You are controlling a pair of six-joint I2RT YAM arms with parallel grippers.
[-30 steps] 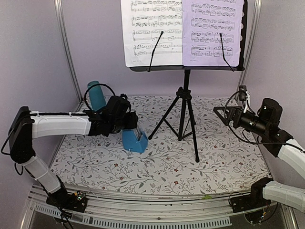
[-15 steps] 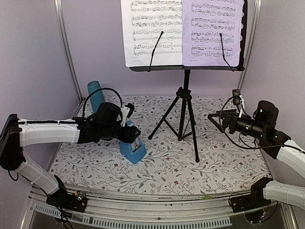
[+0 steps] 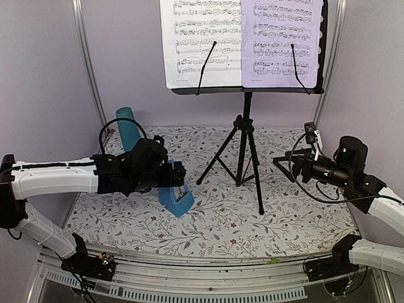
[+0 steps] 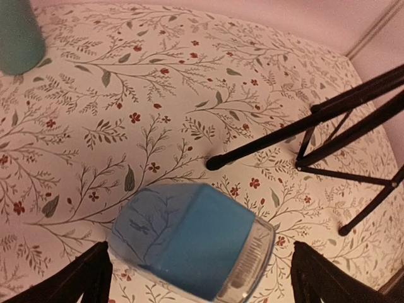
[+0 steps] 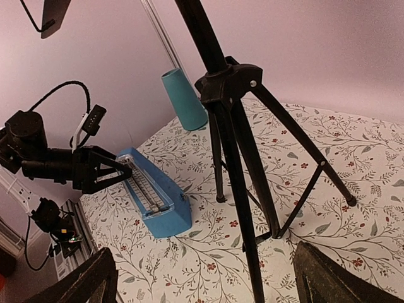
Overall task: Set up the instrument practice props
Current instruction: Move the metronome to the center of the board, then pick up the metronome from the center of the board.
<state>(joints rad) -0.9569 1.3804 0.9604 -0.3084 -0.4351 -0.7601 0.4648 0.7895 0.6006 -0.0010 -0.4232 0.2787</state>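
Top external view: a black tripod music stand with a perforated tray (image 3: 246, 126) has its three feet on the floral-patterned counter (image 3: 297, 214), toward the back and middle. On its tray lean two printed sheet-music pages side by side, the white page (image 3: 202, 38) on the left and the lavender page (image 3: 281, 38) on the right. A thin black wire arm crosses the lower part of each.

Left of the stand's legs, a small blue pyramid metronome (image 3: 177, 196) sits on the counter with its wide base down. Whether it is fully upright or leaning is hard to tell. The left gripper (image 3: 177, 175) is at the metronome's narrow upper end. In the left wrist view its two fingers are spread wide, one on either side of the blue body (image 4: 189, 246), with a gap showing at each side. In the right wrist view the metronome's (image 5: 154, 199) scale face points away from the tripod.

A tall teal tapered cup (image 3: 129, 129) stands in the back left corner, behind the left arm.

The right gripper (image 3: 281, 163) hangs above the counter to the right of the tripod, pointing toward it, its jaws wide apart and holding nothing.
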